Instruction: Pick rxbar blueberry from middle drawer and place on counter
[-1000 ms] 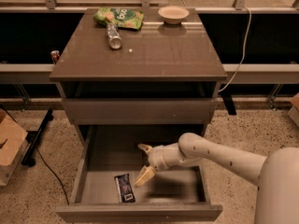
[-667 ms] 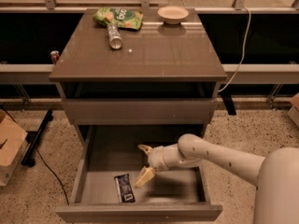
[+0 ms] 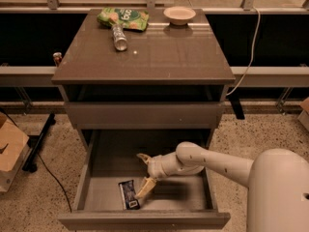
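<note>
The middle drawer (image 3: 145, 219) is pulled out at the bottom of the cabinet. The rxbar blueberry (image 3: 128, 194), a dark wrapper with a white patch at its near end, lies flat on the drawer floor at the front left. My gripper (image 3: 144, 174) is inside the drawer, open, just right of and above the bar, with one finger (image 3: 145, 187) reaching down beside the bar's right edge and the other pointing back. It holds nothing. The counter (image 3: 159, 57) is the glossy brown top of the cabinet.
On the counter's far edge lie a green snack bag (image 3: 123, 17), a can on its side (image 3: 119, 36) and a pale bowl (image 3: 179, 15). A shut drawer front (image 3: 142, 115) sits above the open drawer. A cardboard box (image 3: 8, 151) stands on the floor at left.
</note>
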